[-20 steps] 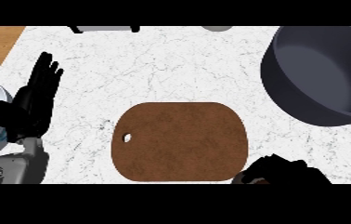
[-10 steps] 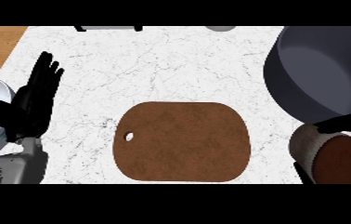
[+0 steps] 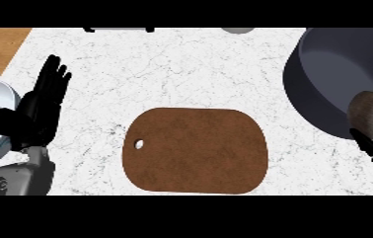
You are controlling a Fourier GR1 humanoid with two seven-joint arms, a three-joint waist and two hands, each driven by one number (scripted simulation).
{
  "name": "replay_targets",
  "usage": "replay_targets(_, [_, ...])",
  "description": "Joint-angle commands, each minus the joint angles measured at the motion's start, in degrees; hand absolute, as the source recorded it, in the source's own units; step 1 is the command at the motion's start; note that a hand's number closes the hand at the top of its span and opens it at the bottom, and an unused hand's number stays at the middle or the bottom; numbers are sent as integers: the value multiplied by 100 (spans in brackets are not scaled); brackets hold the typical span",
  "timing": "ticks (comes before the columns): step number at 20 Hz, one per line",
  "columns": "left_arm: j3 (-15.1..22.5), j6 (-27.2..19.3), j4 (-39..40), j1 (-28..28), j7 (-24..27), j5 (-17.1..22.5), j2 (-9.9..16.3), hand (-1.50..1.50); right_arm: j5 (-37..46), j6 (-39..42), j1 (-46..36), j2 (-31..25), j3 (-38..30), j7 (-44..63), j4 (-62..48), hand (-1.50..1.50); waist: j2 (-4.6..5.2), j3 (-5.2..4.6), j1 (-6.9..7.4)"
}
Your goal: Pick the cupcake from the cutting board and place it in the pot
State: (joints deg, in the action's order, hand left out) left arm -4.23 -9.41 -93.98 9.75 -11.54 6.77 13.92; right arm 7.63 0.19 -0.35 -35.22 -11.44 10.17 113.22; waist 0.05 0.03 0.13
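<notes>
From the head view I see my left hand (image 3: 41,106) resting at the left edge, fingers straight and up, holding nothing. The brown cutting board (image 3: 195,150) lies on the white marble counter (image 3: 182,69) with nothing on it. The dark pot (image 3: 328,79) stands at the right side. At the right edge, over the pot's near rim, a brown thing shows, probably the cupcake (image 3: 362,111). Just below it I see a black bit of my right hand (image 3: 364,140); if its fingers are closed I cannot tell.
</notes>
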Motion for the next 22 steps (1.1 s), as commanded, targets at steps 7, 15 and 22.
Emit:
replay_targets(7, [42, -70, -4, 297, -139, -143, -75, 0, 1320, -462, -957, -325, -114, -1203, -2214, 150, 47, 4, 105])
replay_targets(15, [258, -157, 5, 328, -174, -338, -284, 0, 2488, -1401, -2467, -173, 175, -1954, -5040, 150, 28, 3, 123])
replay_targets(22, [57, 154, 213, 170, 103, -104, -207, 0, 2261, -1345, -3443, 121, -111, -2752, -7482, 150, 70, 8, 210])
